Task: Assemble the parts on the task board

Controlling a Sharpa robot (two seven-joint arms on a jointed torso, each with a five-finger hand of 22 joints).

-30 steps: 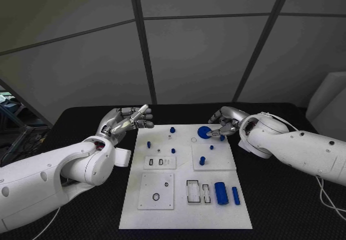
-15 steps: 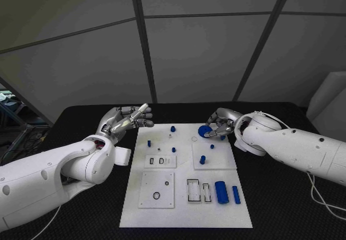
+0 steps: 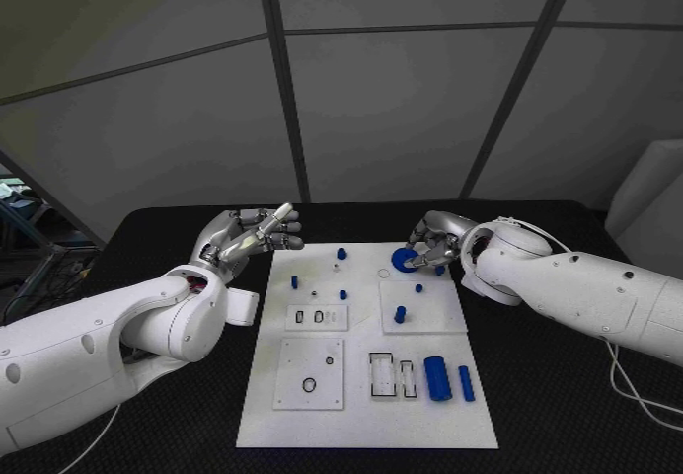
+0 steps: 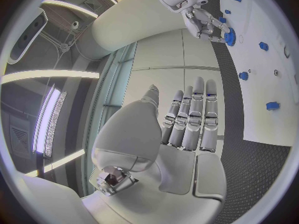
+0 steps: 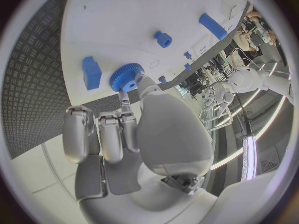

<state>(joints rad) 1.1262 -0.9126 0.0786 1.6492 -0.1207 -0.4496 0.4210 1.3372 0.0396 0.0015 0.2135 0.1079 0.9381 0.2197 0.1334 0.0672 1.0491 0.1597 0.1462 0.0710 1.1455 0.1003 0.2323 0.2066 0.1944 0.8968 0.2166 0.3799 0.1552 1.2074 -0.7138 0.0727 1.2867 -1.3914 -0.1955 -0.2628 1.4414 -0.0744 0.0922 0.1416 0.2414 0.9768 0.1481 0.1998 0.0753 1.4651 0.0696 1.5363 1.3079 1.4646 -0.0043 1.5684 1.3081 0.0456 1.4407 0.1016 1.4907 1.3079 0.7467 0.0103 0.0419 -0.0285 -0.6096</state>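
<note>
The white task board [image 3: 367, 415] lies in the middle of the black table. Over its far right part my right hand [image 3: 438, 240] pinches a blue gear [image 3: 405, 260] between thumb and a finger. The right wrist view shows the gear [image 5: 126, 77] just above the board, next to a blue block [image 5: 91, 72]. My left hand [image 3: 257, 237] is raised off the board's far left corner. In the left wrist view its fingers [image 4: 190, 119] are straight and side by side, with nothing in them.
On the board stand small blue pegs [image 3: 399, 317] [image 3: 341, 255] [image 3: 295, 284]. A blue cylinder [image 3: 437, 379] and a blue bar [image 3: 466, 386] lie at its near right. White inset plates with slots [image 3: 311, 375] take up its near half. Black table surrounds the board.
My right arm has shifted slightly left and its wrist has turned a little, while the gear stays over the same spot. The left hand has not moved.
</note>
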